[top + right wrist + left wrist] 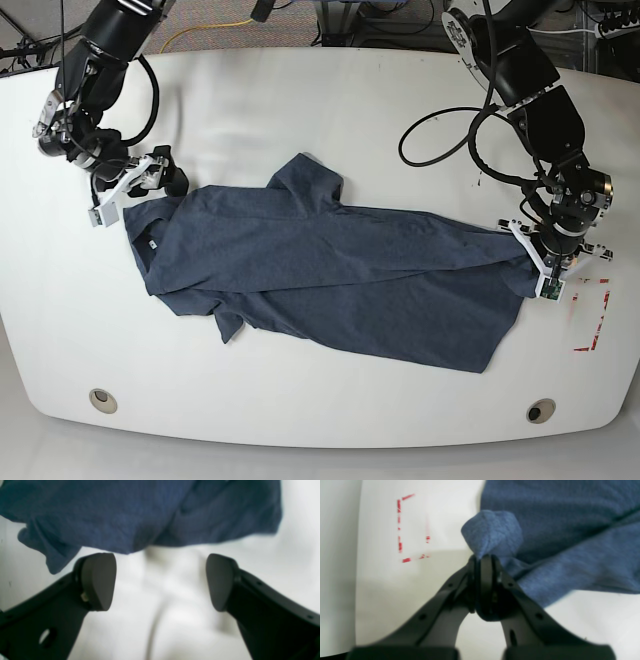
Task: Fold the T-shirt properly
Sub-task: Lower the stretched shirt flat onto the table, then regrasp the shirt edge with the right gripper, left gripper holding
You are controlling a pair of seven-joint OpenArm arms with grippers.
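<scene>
The white surface (pixel 330 90) carries the T-shirt (pixel 330 275), which lies across its middle, spread sideways but not flat: one long fold runs the length of the body, a sleeve (pixel 310 180) is flipped up at the far edge, another (pixel 228 322) sticks out at the near edge. No lettering shows, so the printed side seems to face down or be folded in.

The left gripper (pixel 483 560) is clamped on a bunched corner of the cloth at the hem end, beside red dashed marks (pixel 405 527) on the surface. The right gripper (pixel 160 580) sits at the collar end with its jaws wide apart and nothing between them; the cloth edge lies just ahead of its fingertips (pixel 100 580).

This looks like the straightening stage before the next fold. The next move likely calls for the right gripper to take the collar-end edge so both arms can pull the cloth taut.
</scene>
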